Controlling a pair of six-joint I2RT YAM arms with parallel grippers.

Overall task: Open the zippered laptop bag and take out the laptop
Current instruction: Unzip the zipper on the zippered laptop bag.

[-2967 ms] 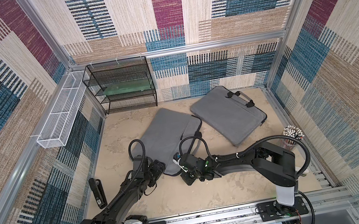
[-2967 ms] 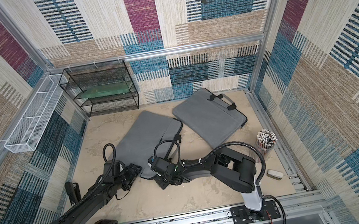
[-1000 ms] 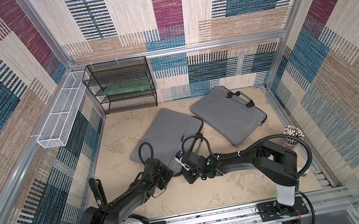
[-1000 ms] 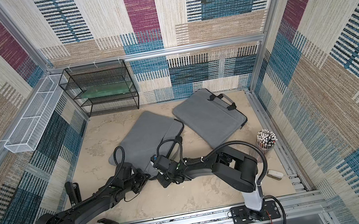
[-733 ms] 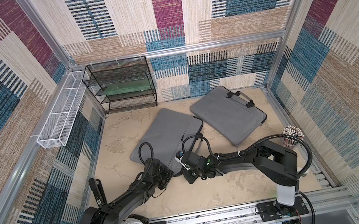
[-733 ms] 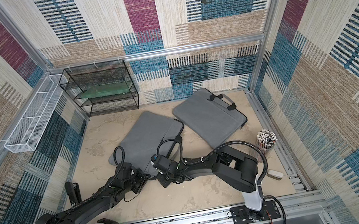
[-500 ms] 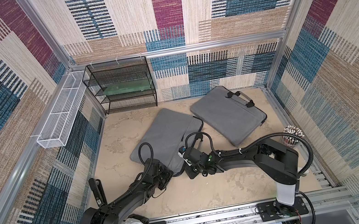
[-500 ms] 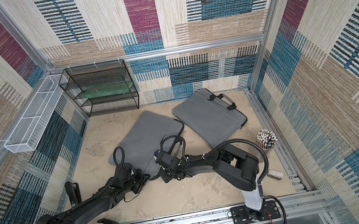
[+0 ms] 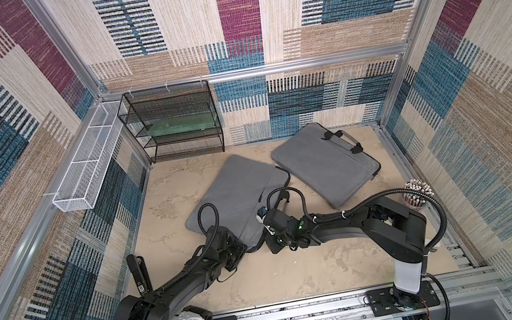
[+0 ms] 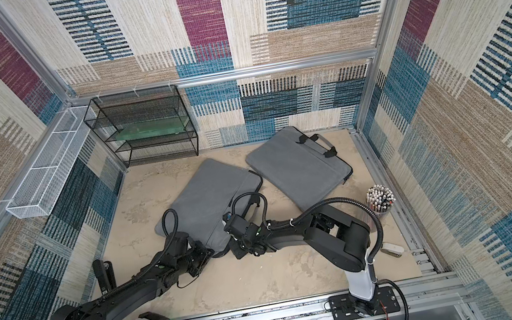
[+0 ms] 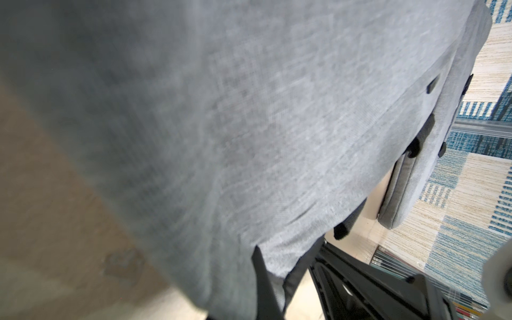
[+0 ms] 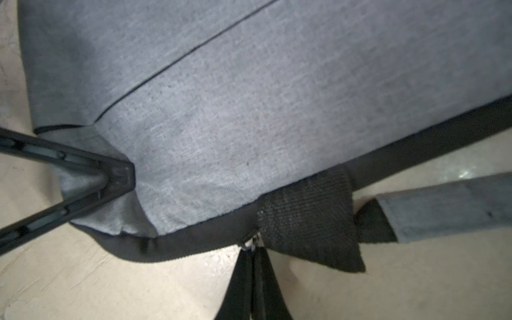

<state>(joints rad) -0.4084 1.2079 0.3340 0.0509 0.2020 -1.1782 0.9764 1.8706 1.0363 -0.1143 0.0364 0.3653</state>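
A grey zippered laptop bag (image 9: pixel 238 191) (image 10: pixel 208 192) lies flat mid-table. My left gripper (image 9: pixel 243 248) (image 11: pixel 277 277) is shut on the grey fabric at its near corner; its fingers (image 12: pixel 119 174) also show in the right wrist view. My right gripper (image 9: pixel 266 240) (image 12: pixel 250 249) is shut on the small metal zipper pull (image 12: pixel 249 243), on the black zipper band (image 12: pixel 194 243) beside the bag's handle strap (image 12: pixel 310 216). The laptop is hidden inside the bag.
A second grey bag (image 9: pixel 324 164) (image 10: pixel 296 165) with handles lies at the back right. A black wire shelf (image 9: pixel 173 125) stands at the back, a white wire basket (image 9: pixel 87 169) hangs on the left wall. A pen cup (image 9: pixel 417 191) is right, a black bar (image 9: pixel 137 271) left.
My right gripper has shifted a little toward the back along the bag's edge, still pinching the pull. The left arm has held still over the last second.
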